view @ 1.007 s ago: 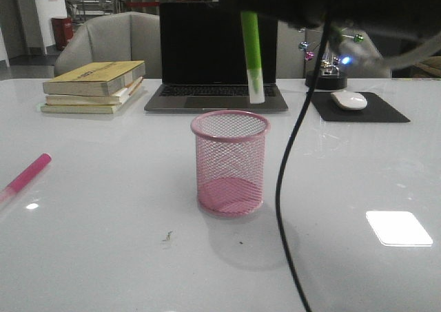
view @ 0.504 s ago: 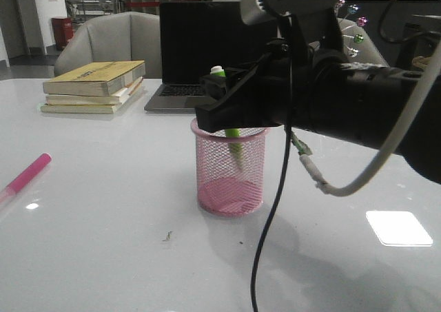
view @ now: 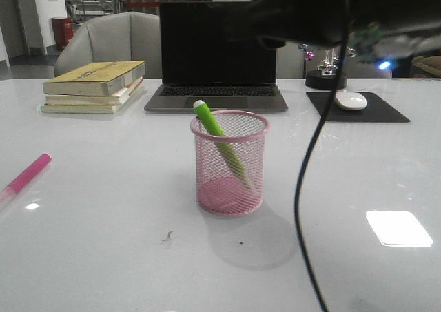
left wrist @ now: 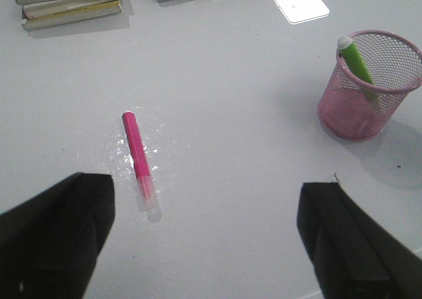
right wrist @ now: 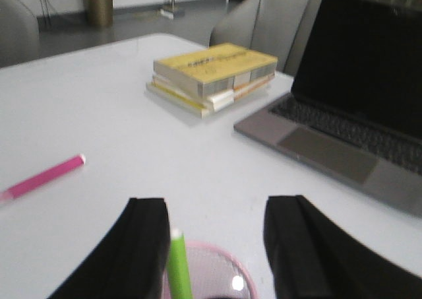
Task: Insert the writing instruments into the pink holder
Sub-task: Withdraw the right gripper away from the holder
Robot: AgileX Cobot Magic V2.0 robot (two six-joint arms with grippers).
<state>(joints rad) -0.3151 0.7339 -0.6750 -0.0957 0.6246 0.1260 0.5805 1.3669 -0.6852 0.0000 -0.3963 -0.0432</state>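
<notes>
The pink holder (view: pixel 212 181) stands upright mid-table. The lime green marker (view: pixel 215 131) rests inside it, leaning with its white end over the rim on the left. My right gripper (right wrist: pixel 217 246) is open just above the holder (right wrist: pixel 241 272), and the green marker (right wrist: pixel 178 266) stands free beside one finger. In the front view the right arm (view: pixel 310 12) is a dark blur overhead. The magenta marker (view: pixel 29 173) lies flat on the table at the far left. My left gripper (left wrist: pixel 206 246) hovers open above the table, with the magenta marker (left wrist: pixel 137 155) ahead of it.
A stack of books (view: pixel 93 85) and an open laptop (view: pixel 217 57) sit at the back. A white mouse (view: pixel 350 100) on a black pad is at the back right. A black cable (view: pixel 302 188) hangs in front of the view, right of the holder.
The right gripper has let go of the green marker and risen away from the holder. The marker now leans free inside the cup.
</notes>
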